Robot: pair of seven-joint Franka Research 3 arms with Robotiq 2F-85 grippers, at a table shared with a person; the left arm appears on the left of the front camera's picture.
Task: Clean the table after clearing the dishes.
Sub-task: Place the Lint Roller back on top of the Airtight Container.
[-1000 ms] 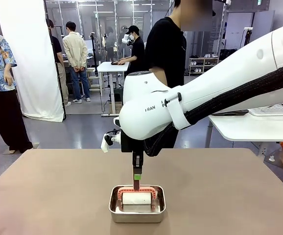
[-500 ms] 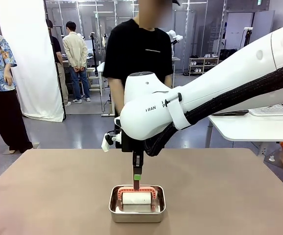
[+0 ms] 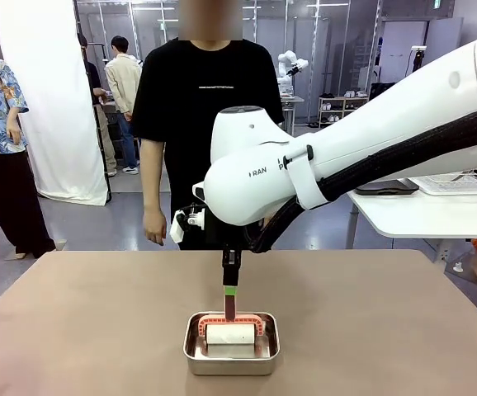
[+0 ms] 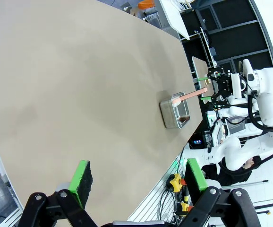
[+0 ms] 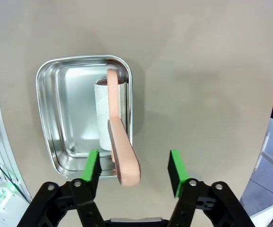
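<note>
Right pincer point(image 5: 134, 171) parted around pink handle point(image 5: 123, 153) of lint roller point(image 3: 231, 333) parked in steel pan point(image 3: 231, 355) at near-centre of bare table point(image 3: 98, 322), likely releasing it; left pincer point(image 4: 139, 182) wide open, empty, hovering above table.

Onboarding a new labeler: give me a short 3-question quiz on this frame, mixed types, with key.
1. True or false: the lint roller lies inside the steel pan.
2. Multiple choice: the right gripper's fingers are A) clamped on the roller's pink handle, B) spread apart with the handle between them, C) pressed onto the table.
3. Fill in: across the table, a person in a black ___ stands facing the robot.

Key: 1 true; 2 B; 3 T-shirt.
</note>
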